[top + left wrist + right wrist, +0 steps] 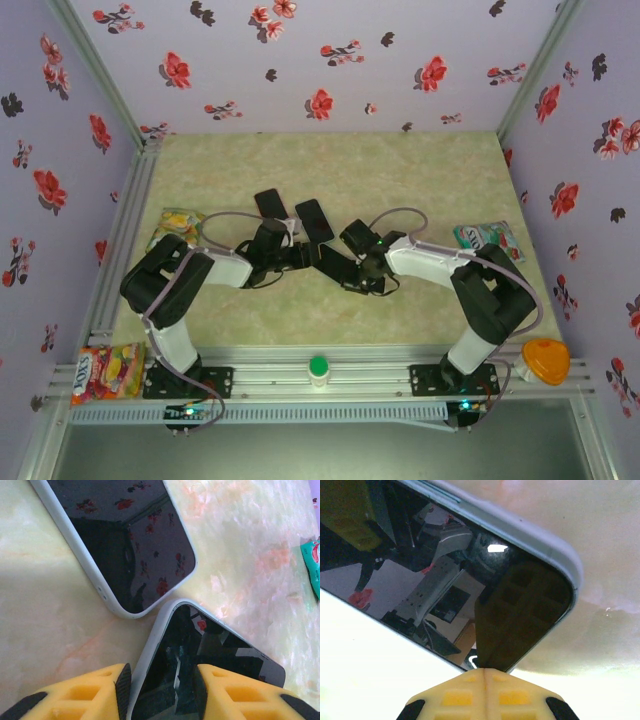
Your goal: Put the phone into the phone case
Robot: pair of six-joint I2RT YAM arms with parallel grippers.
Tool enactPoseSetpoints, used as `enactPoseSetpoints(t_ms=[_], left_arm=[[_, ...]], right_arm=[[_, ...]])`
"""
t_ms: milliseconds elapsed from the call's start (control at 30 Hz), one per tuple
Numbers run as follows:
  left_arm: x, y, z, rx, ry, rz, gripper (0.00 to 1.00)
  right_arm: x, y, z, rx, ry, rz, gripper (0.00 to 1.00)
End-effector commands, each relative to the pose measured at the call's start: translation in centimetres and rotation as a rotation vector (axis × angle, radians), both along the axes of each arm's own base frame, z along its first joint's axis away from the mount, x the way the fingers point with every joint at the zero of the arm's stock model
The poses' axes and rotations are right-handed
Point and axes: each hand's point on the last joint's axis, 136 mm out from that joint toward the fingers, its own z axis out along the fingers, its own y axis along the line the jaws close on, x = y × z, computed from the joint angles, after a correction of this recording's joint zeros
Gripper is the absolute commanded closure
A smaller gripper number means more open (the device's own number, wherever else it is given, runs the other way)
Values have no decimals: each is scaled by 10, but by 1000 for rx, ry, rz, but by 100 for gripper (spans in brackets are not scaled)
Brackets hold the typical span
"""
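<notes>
Nearest, the left gripper (pixel 160 682): partway open, one yellow finger against a pale rim, the other over dark glass, no clamp to be made out; beside it, the right gripper (pixel 484 671): fully closed, empty, tip pressed onto a corner of the same glossy face; just ahead and between the two, the phone (pixel 225 655), flat on the table (pixel 240 555), long axis running away from the bases and leaning left; probably seated in the phone case (pixel 151 650), judging by that pale surround, though hard to confirm; equally near to either arm, so likely a straight push downward; farther out, just beside its corner, a second dark slab (pixel 130 545) with a white rim.
</notes>
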Motion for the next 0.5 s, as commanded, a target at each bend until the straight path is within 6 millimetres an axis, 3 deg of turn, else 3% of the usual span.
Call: enactPoseSetpoints(t_ms=[0, 233, 467], left_arm=[[-15, 4, -13, 56, 59, -16, 58], [-15, 3, -10, 70, 48, -24, 58], [-17, 4, -7, 80, 35, -27, 58]], right_arm=[[-52, -23, -85, -94, 186, 55, 100], [-47, -22, -78, -88, 180, 62, 100], [-19, -13, -24, -52, 50, 73, 100]])
